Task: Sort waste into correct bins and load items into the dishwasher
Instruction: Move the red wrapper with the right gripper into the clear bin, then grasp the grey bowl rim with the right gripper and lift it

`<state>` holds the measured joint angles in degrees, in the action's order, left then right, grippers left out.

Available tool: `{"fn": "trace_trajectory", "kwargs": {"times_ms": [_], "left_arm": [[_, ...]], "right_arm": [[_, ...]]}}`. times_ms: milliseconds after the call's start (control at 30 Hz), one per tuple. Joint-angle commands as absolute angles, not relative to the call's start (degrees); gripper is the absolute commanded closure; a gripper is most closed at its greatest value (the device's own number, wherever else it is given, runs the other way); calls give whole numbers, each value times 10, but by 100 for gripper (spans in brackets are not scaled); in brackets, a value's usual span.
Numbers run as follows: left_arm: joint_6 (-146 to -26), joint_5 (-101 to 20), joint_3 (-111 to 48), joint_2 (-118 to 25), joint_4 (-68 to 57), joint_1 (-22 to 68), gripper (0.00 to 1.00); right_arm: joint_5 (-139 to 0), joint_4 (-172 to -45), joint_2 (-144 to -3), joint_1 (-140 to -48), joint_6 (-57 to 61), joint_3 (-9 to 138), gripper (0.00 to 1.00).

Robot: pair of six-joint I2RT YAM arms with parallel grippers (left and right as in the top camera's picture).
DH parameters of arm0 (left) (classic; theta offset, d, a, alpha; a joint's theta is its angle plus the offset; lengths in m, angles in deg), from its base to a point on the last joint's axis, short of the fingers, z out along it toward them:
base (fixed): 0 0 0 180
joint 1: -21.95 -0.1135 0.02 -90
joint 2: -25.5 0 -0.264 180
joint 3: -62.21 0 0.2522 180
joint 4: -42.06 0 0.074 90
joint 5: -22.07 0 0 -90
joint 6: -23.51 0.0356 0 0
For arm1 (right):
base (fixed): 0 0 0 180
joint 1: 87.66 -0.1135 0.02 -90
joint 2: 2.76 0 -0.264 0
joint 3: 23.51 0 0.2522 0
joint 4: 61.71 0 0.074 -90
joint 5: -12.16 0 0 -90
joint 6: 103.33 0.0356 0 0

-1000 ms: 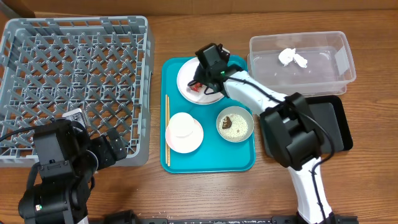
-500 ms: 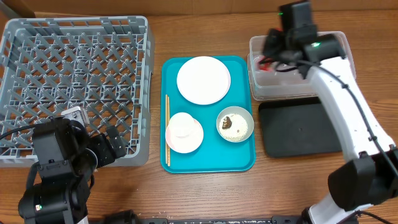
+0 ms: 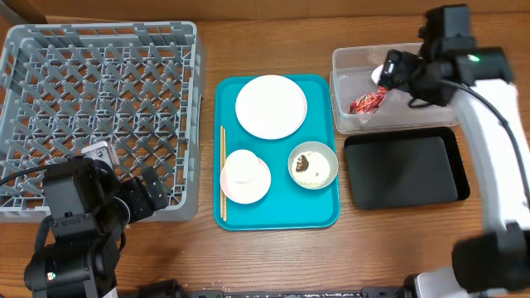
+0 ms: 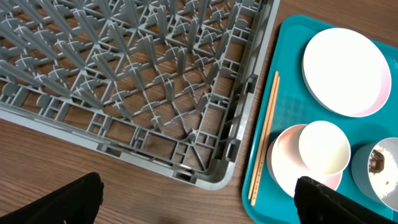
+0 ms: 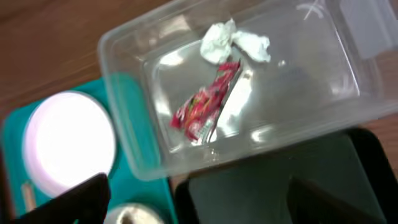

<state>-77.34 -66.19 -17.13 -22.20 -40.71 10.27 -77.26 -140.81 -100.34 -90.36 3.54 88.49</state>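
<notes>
- Left wrist view: the left tool (image 4: 199,202) hung released and empty over the bench, its fingers spread wide just short of the grey dish rack (image 4: 143,81). No dishes showed in the rack.
- On the teal tray (image 3: 281,209) the chopsticks (image 3: 223,170) lay flat along the left rim. They are thin and close to that lip, so a pinch could skid off them.
- The small cup (image 3: 244,170) sat inside the pinkish bowl (image 3: 245,192). Lifting the bowl first could tip the cup out.
- The green-white bowl (image 3: 313,165) held rice and a brown lump – any tilt on the way to a bin would likely scatter grains across the tray.
- The white plate (image 3: 271,106) lay bare, and the black tray (image 3: 406,170) held nothing.
- Farthest, the right tool (image 5: 205,199) hovered released above the clear tub (image 5: 127,146). The red wrapper (image 5: 205,106) lay inside, just beside the tissue (image 5: 233,42).
- A low swing back toward the teal tray could catch the tub's rim and drag it.
</notes>
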Motion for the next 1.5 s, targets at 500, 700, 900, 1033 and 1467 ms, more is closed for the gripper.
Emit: {"fn": "trace_trajectory", "kwargs": {"times_ms": [500, 700, 900, 1033, 1467], "left_arm": [[-671, -543, -183, -308, -415, 100, 0], [-671, -543, -183, -323, -417, 100, 0], [-671, -543, -183, -323, -417, 100, 0], [-671, -543, -183, -323, -417, 100, 0], [-673, -543, -183, -324, -417, 100, 0]], "right_arm": [[-599, -1419, -852, -1129, -123, 678, 24], [-673, -1310, -898, -1224, -46, 624, 26], [-747, -1274, -970, -1265, 7, 618, 35], [-753, -1254, -1019, -1270, 14, 618, 45], [-740, -1233, -1083, -1270, 50, 615, 68]]}}
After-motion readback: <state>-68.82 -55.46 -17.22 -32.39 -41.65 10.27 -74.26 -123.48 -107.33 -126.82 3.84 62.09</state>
